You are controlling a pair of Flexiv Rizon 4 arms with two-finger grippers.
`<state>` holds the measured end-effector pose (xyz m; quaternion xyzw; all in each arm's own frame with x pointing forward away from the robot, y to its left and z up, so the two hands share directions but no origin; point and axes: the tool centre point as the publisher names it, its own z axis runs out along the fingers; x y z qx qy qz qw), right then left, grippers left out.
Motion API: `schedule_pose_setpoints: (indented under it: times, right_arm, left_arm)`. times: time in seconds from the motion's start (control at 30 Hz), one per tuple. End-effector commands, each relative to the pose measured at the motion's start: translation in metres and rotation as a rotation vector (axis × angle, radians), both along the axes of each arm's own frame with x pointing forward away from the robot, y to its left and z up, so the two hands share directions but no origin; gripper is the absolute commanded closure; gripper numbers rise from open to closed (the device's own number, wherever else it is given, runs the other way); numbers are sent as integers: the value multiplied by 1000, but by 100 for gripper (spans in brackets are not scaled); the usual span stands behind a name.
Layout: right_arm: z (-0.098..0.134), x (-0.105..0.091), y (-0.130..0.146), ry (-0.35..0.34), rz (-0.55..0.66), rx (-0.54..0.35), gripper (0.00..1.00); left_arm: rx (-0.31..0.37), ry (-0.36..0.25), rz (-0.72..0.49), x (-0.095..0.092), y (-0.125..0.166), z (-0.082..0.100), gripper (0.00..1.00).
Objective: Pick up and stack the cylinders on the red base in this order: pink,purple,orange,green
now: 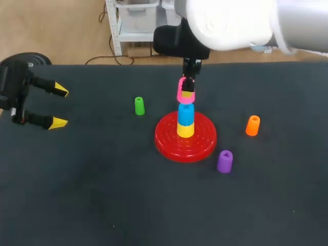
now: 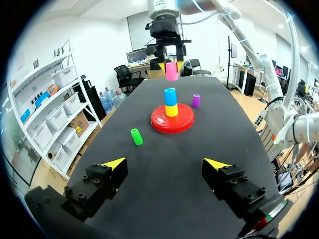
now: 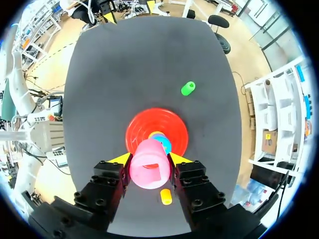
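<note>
The red base (image 1: 185, 139) sits mid-table with a yellow cylinder and a blue cylinder (image 1: 186, 114) stacked on its peg. Just above that stack hangs the pink cylinder (image 1: 183, 90), with my right gripper (image 1: 187, 88) shut on it; in the right wrist view the pink cylinder (image 3: 149, 163) fills the gap between the fingers, over the base (image 3: 144, 129). A green cylinder (image 1: 139, 105) stands left of the base, an orange cylinder (image 1: 252, 125) right of it, a purple cylinder (image 1: 224, 161) at its front right. My left gripper (image 1: 59, 106) stays open at the table's left edge, holding nothing.
Bare dark table (image 1: 92, 195) stretches across the front and left. In the left wrist view the green cylinder (image 2: 135, 136) lies ahead of the open fingers, with the base (image 2: 172, 119) farther on.
</note>
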<state>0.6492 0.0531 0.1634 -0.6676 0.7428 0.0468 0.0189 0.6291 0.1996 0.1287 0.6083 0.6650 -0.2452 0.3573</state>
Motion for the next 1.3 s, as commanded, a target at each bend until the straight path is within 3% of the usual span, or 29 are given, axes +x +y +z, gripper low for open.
schedule_pose_setpoints:
  times: [0.03, 0.6, 1.0, 1.3]
  right_arm:
    - [-5, 4, 4, 19, 7, -11, 100]
    - [-32, -1, 6, 96, 10, -26, 100]
    - [-38, 0, 3, 69, -7, -60, 100]
    - [-42, 2, 6, 43, -16, -39, 100]
  left_arm:
    - [-2, -5, 1, -1, 0, -1, 0]
    - [-2, -5, 1, -1, 0, -1, 0]
    - [-2, -5, 1, -1, 0, -1, 0]
    - [-2, -5, 1, -1, 0, -1, 0]
